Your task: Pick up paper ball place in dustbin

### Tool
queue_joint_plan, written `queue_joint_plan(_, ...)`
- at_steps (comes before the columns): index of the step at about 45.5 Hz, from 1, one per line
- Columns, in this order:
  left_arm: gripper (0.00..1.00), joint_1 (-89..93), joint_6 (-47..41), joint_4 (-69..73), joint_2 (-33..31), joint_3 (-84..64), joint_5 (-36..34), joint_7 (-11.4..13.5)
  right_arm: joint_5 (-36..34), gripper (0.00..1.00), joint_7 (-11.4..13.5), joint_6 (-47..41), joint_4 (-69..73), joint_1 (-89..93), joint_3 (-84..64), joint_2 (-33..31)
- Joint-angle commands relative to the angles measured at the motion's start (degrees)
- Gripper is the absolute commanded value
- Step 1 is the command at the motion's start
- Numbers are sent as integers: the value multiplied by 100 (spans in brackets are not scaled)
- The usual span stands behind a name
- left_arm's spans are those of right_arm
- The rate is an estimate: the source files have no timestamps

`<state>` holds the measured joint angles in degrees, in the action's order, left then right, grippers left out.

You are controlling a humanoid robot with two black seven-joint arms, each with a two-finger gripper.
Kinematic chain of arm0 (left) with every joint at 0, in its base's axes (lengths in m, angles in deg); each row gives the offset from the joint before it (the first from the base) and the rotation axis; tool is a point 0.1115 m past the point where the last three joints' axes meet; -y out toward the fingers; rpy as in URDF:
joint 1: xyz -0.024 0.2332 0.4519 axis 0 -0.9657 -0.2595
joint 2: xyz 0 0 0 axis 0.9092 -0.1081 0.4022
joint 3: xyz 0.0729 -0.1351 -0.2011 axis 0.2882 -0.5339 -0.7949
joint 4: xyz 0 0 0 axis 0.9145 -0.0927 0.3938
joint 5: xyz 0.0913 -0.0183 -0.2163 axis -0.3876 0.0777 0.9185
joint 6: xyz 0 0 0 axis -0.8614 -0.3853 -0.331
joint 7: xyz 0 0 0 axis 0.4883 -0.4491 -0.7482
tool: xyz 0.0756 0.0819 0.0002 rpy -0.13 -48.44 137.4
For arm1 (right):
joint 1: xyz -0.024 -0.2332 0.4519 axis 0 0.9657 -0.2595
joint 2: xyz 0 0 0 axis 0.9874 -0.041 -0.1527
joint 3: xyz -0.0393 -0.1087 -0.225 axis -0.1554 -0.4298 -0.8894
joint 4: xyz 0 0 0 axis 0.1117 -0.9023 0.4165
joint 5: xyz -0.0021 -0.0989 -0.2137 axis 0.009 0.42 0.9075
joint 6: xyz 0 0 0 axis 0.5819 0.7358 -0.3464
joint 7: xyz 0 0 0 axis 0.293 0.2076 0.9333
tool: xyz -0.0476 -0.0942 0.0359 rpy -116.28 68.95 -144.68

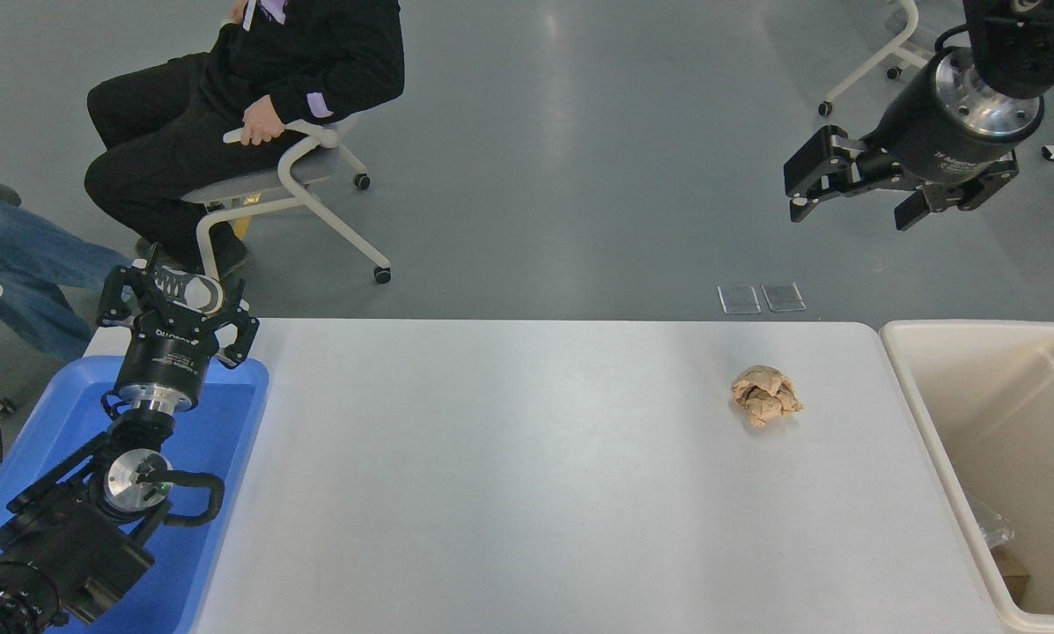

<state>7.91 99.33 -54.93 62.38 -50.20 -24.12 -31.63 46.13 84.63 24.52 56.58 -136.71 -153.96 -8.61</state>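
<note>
Right gripper (852, 201): hung high at the upper right, well above the counter, fingers spread wide with nothing between them.
Left gripper (177, 304): parked over the blue tray (236, 414) at the lower left, fingers apart, holding nothing.
Paper ball (765, 396): a tan-brown crumpled wad, lumpy and roughly round, creased all over; it lay on the white counter (491, 475) toward the right side, near the dustbin but apart from it.
Writing: print ran round both wrist housings, too small to read.
Dustbin (927, 414): cream-beige, thick rounded rim, deep smooth walls, standing against the counter's right edge; some clear wrapping and a brownish scrap showed at the bottom.
Far side: a person (254, 97) in black sat on a wheeled chair.
</note>
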Motion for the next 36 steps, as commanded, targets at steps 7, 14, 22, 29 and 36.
queue_joint_plan(7,99,0,4,0,0,0,0,-2,0,100,3,0,-2,35,12,7)
queue_joint_plan(14,99,0,4,0,0,0,0,-2,0,100,3,0,-2,79,20,-2)
queue_joint_plan(22,99,0,4,0,0,0,0,-2,0,100,3,0,7,79,29,7)
queue_joint_plan(29,99,0,4,0,0,0,0,-2,0,100,-6,0,7,88,29,16)
queue_joint_plan(36,99,0,4,0,0,0,0,-2,0,100,3,0,7,0,29,7)
